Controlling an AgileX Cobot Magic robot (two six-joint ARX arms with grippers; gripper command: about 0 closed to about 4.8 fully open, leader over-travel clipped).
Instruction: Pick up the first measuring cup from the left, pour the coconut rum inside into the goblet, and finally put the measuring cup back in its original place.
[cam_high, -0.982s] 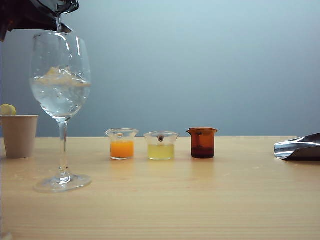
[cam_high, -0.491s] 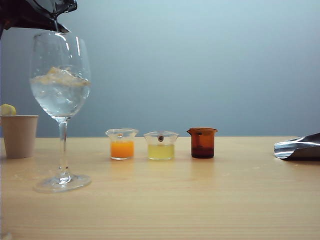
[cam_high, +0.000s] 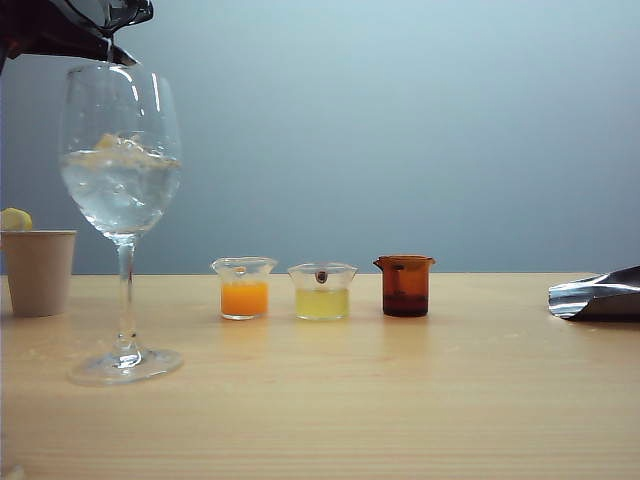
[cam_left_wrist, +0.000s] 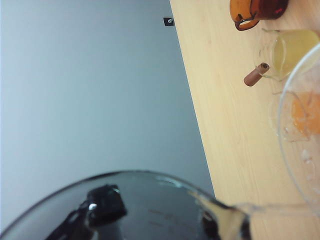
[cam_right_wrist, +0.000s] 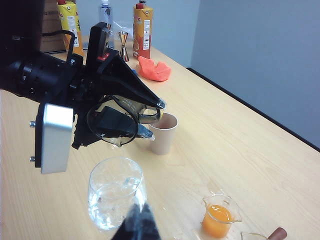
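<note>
Above table (cam_high: 400, 400), left gripper (cam_right_wrist: 145, 120) fingers clasp tilted measuring cup (cam_right_wrist: 112, 122).

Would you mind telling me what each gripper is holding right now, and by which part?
The left gripper clamps the first measuring cup across its body, tipped above the goblet. The right gripper near the table edge holds nothing.

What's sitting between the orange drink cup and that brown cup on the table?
In the exterior view, one small clear cup of pale yellow liquid stands between the orange cup and the amber-brown cup, apart from both.
</note>
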